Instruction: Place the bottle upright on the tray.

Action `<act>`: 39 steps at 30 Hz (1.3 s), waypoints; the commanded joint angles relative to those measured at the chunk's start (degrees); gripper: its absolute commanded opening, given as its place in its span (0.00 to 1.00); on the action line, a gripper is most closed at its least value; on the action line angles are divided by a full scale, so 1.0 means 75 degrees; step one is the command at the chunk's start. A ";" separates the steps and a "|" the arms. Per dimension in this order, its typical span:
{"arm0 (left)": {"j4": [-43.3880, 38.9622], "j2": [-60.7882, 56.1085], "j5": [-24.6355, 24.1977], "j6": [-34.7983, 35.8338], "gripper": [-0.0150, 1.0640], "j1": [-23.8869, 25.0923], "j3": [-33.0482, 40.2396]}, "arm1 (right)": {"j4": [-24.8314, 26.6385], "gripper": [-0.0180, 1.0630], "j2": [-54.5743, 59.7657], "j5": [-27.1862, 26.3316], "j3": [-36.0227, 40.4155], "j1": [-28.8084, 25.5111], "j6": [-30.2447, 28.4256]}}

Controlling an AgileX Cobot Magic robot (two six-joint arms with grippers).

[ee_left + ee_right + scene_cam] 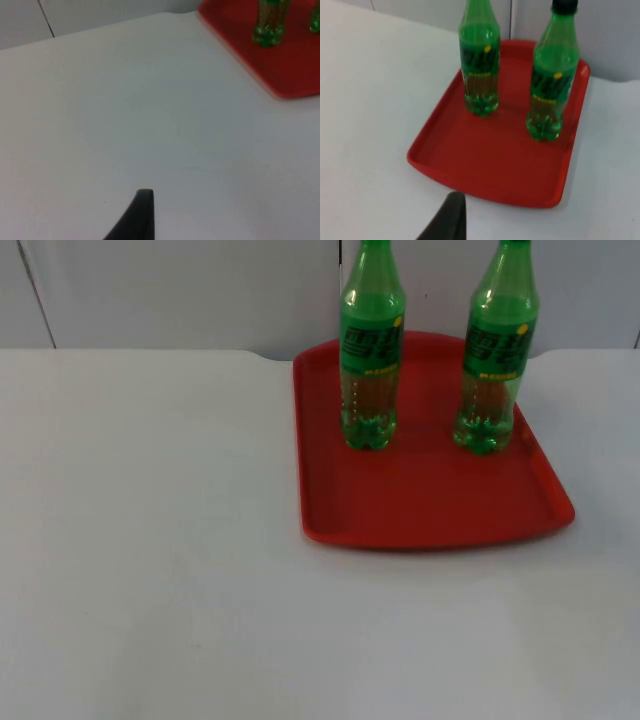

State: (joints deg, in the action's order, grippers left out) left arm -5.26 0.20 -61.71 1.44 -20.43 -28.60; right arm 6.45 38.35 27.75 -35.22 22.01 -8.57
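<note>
Both green bottles (371, 350) (495, 355) already stand upright on the red tray (425, 500), well ahead of the right gripper's fingertip (451, 215); left gripper's fingertip (140, 212) waits over bare table (125, 110); can't tell either's opening; thin slick plastic, probably light, so grab mid-body.

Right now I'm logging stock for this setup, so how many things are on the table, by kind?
Green bottles: 2, one near the picture's middle, one at its right, both upright on the tray.
Red tray: 1.
Total: 3.
</note>
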 commanded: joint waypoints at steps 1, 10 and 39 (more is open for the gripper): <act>-0.0035 -0.0027 0.0029 -0.0011 0.99 -0.0058 0.0037 | 0.0031 0.99 -0.0596 0.0309 0.0040 0.0004 0.0022; -0.0035 -0.0027 0.0029 -0.0011 0.99 -0.0058 0.0037 | 0.0011 0.99 -0.1662 0.0928 0.0040 0.0004 0.0022; -0.0035 -0.0027 0.0029 -0.0011 0.99 -0.0058 0.0037 | -0.1308 0.99 -0.5113 0.3780 0.0524 -0.0011 0.1440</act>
State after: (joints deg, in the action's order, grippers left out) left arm -5.26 0.20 -61.71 1.44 -20.43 -28.60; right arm -2.09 0.25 54.56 -31.57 22.13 0.45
